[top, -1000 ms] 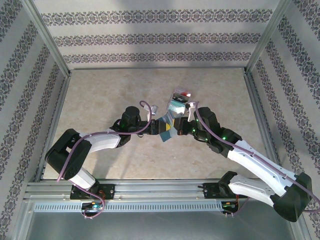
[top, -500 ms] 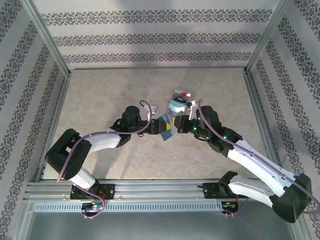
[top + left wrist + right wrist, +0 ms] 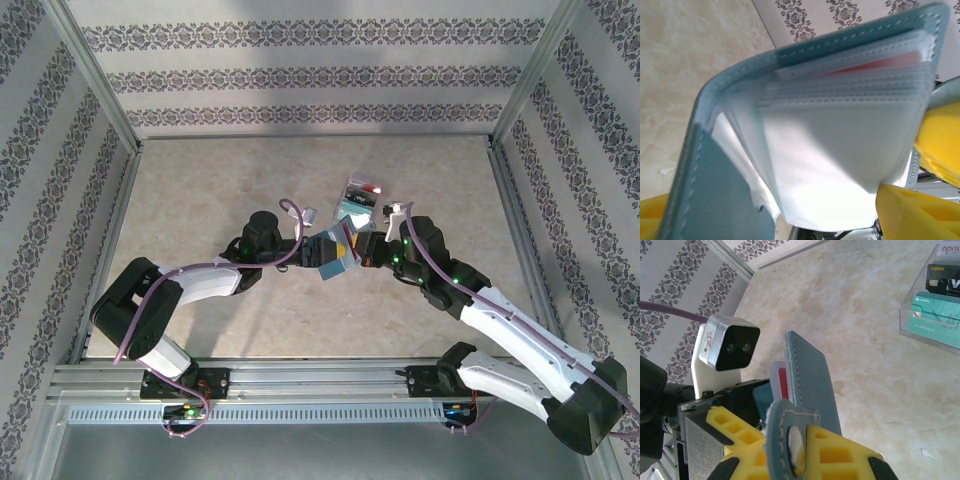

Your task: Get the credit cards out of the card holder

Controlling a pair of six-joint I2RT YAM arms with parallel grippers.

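The blue-grey card holder (image 3: pixel 338 262) hangs above the table between both grippers. My left gripper (image 3: pixel 318 250) is open around one panel; one yellow finger (image 3: pixel 650 220) shows beside that panel (image 3: pixel 715 200). The right gripper (image 3: pixel 800 450) is shut on the holder's strap tab (image 3: pixel 785 430), and its other panel (image 3: pixel 812 385) stands on edge. The holder is spread open, showing clear sleeves (image 3: pixel 830 150). A red credit card (image 3: pixel 880 62) sits in a sleeve; its edge (image 3: pixel 782 382) also shows in the right wrist view. More credit cards, one of them teal (image 3: pixel 935 315), lie in a clear box.
The clear plastic box (image 3: pixel 357 200) with the loose cards stands on the table just beyond the grippers. Metal frame rails and patterned walls (image 3: pixel 320 80) close in the marbled table (image 3: pixel 200 190) on three sides.
The right gripper has drawn back toward the right with the strap tab. The card holder has come away from the clear box and now stands more on edge, spread open.
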